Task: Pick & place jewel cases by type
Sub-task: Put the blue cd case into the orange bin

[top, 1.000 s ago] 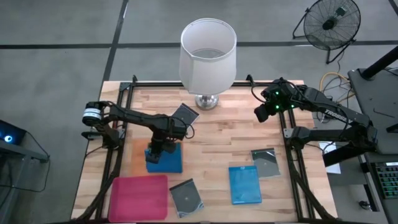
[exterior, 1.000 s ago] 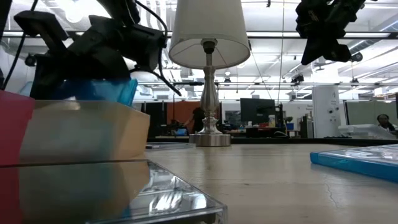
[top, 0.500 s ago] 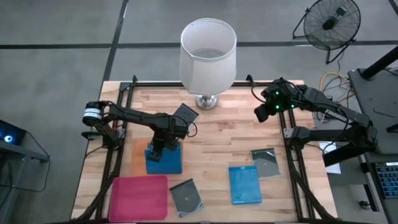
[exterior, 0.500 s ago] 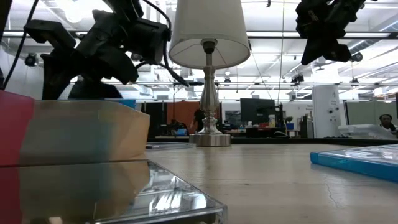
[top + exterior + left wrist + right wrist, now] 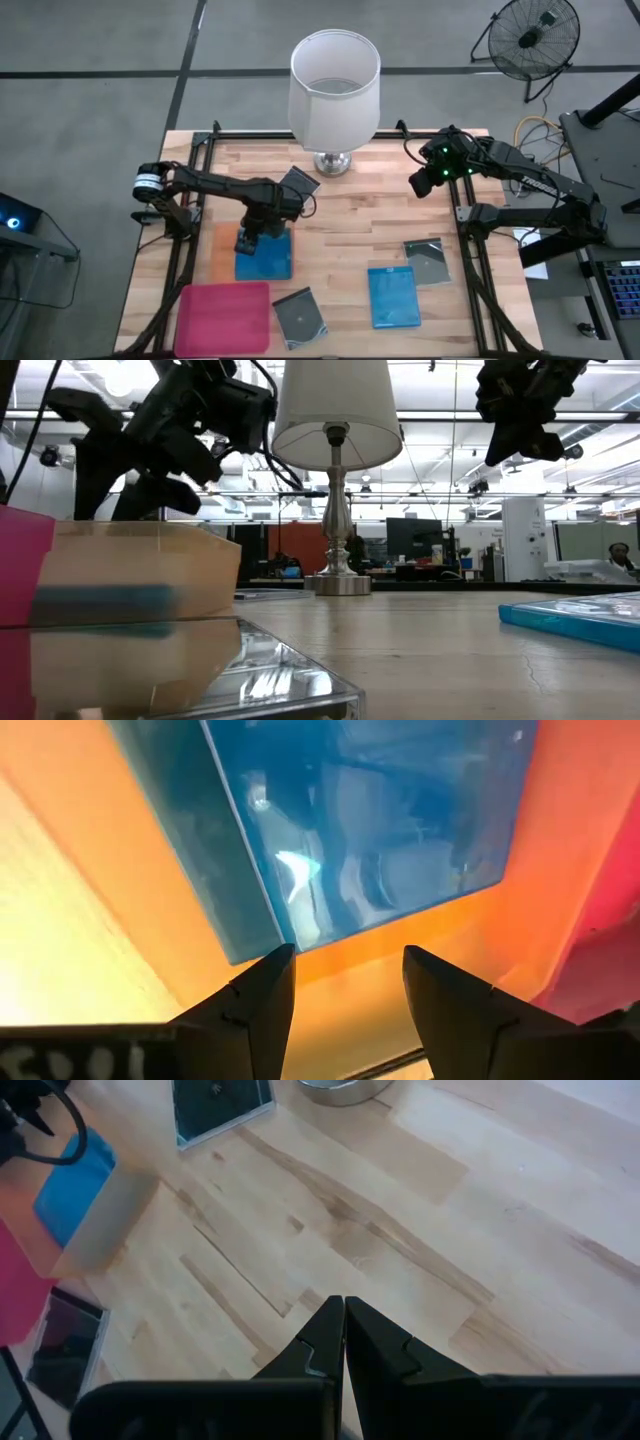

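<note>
Two grippers are in view. My left gripper (image 5: 248, 238) is hovering above the orange tray (image 5: 222, 243), at the far edge of the blue jewel case (image 5: 265, 258) that is lying flat inside that tray. In the left wrist view, my fingers (image 5: 255, 1005) are standing spread apart with clear space between them, and they are gripping nothing; the blue case (image 5: 360, 820) is lying on the orange tray floor (image 5: 130, 910) just beyond the fingertips.

My right gripper (image 5: 420, 183) is waiting raised at the far right of the table (image 5: 360, 225), beside the lamp (image 5: 334, 90). In the right wrist view, its fingers (image 5: 343, 1342) are pressing together with no gap, and nothing is sitting between them.

A second blue jewel case (image 5: 393, 296) is resting flat on the bare wood at near right. A dark transparent case (image 5: 427, 260) is lying just beside it, toward the right edge. Another dark transparent case (image 5: 300, 317) is lying near the front edge, just beside the pink tray (image 5: 223, 317). A third dark case (image 5: 297, 184) is sitting close to the lamp base, just beyond my left arm. The pink tray is sitting at the near left corner, in front of the orange tray.

In the low view, the orange tray wall (image 5: 140, 575) is showing a blue band low behind it.
</note>
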Action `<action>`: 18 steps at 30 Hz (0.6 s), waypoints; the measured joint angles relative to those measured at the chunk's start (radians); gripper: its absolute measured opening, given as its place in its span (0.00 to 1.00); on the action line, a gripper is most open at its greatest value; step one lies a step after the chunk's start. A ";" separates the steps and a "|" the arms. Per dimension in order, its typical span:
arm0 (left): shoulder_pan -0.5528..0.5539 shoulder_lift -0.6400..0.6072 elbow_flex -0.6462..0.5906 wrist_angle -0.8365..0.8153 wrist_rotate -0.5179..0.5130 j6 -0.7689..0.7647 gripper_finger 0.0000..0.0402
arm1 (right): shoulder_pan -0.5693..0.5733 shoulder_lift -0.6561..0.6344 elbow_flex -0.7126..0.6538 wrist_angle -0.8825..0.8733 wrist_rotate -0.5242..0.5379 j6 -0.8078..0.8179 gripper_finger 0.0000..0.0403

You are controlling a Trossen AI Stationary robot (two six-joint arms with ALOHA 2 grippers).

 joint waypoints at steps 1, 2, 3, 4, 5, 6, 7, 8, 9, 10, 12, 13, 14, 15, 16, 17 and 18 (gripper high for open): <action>0.000 0.000 0.010 -0.003 0.003 -0.016 0.42 | 0.000 0.000 0.000 0.000 -0.003 -0.009 0.02; 0.000 0.000 0.023 -0.008 0.014 -0.028 0.42 | 0.002 0.000 0.000 0.000 -0.009 -0.018 0.02; -0.002 0.000 0.037 -0.012 0.026 -0.041 0.42 | 0.008 0.000 0.000 0.000 -0.012 -0.024 0.02; -0.005 0.000 0.052 -0.015 0.039 -0.052 0.42 | 0.016 0.000 0.000 0.000 -0.014 -0.029 0.02; -0.007 0.000 0.069 -0.017 0.057 -0.064 0.42 | 0.025 0.000 0.000 0.000 -0.015 -0.034 0.02; -0.010 0.000 0.087 -0.017 0.073 -0.077 0.42 | 0.036 0.000 0.000 0.000 -0.015 -0.037 0.02; -0.012 0.000 0.105 -0.017 0.088 -0.092 0.42 | 0.046 0.000 0.000 0.000 -0.017 -0.037 0.02; -0.013 0.000 0.124 -0.016 0.101 -0.107 0.42 | 0.059 0.000 0.000 0.000 -0.018 -0.037 0.02; -0.014 0.000 0.144 -0.017 0.111 -0.121 0.42 | 0.071 0.000 0.000 0.000 -0.019 -0.037 0.02; -0.014 0.000 0.165 -0.016 0.123 -0.131 0.41 | 0.085 0.000 0.000 0.000 -0.019 -0.037 0.02; -0.015 0.000 0.206 -0.013 0.146 -0.148 0.40 | 0.117 0.000 0.000 0.000 -0.019 -0.033 0.02; -0.015 0.000 0.227 -0.007 0.157 -0.154 0.38 | 0.135 0.000 0.000 0.000 -0.022 -0.030 0.02; -0.015 0.000 0.248 0.001 0.169 -0.159 0.36 | 0.153 0.000 0.000 0.000 -0.024 -0.022 0.02; -0.015 0.000 0.267 0.011 0.186 -0.164 0.33 | 0.171 0.000 0.000 -0.001 -0.032 -0.016 0.02; -0.015 0.000 0.287 0.026 0.200 -0.167 0.30 | 0.190 0.000 0.000 0.000 -0.040 -0.012 0.02; -0.015 0.000 0.304 0.044 0.215 -0.174 0.26 | 0.210 0.000 0.000 0.000 -0.044 -0.004 0.02; -0.015 0.000 0.318 0.065 0.230 -0.181 0.22 | 0.231 0.000 0.000 0.000 -0.045 0.014 0.02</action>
